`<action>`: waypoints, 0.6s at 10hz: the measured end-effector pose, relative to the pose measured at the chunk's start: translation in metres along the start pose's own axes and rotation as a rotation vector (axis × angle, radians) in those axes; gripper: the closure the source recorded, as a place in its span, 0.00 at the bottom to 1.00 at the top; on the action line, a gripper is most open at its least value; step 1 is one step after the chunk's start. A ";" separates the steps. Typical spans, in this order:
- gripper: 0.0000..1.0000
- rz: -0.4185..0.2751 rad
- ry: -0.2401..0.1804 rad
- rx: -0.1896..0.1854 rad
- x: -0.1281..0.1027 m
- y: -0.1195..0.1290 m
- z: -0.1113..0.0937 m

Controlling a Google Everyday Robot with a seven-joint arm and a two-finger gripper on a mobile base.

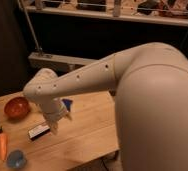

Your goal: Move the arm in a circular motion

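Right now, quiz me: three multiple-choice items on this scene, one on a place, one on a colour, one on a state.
1. Where does the gripper hang?
A. over the wooden table, well above its top
B. inside the bowl
C. up by the back shelf

2. What colour is the bowl?
A. white
B. orange-red
C. green

3. How does the carrot lie?
A. held in the gripper
B. standing in the bowl
C. flat on the table, untouched

Answers:
1 A: the arm bends down at its elbow and the gripper ends well above the table.
2 B: it shows orange-red at the table's left side.
3 C: it lies near the left edge, apart from the gripper.
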State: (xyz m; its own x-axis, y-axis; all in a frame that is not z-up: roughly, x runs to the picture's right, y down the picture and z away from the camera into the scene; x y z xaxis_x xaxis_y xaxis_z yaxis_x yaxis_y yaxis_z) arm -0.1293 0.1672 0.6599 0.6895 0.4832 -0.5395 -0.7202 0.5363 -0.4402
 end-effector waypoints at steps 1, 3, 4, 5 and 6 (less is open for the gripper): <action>0.35 0.084 0.030 -0.002 0.029 -0.019 0.002; 0.35 0.260 0.083 0.021 0.079 -0.068 0.009; 0.35 0.359 0.099 0.038 0.100 -0.097 0.012; 0.35 0.483 0.102 0.069 0.119 -0.138 0.015; 0.35 0.566 0.091 0.096 0.127 -0.169 0.015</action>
State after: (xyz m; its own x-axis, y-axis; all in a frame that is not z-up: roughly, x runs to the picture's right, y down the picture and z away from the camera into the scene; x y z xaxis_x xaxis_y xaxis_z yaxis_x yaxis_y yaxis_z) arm 0.0811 0.1482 0.6765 0.1865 0.6538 -0.7333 -0.9618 0.2738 -0.0005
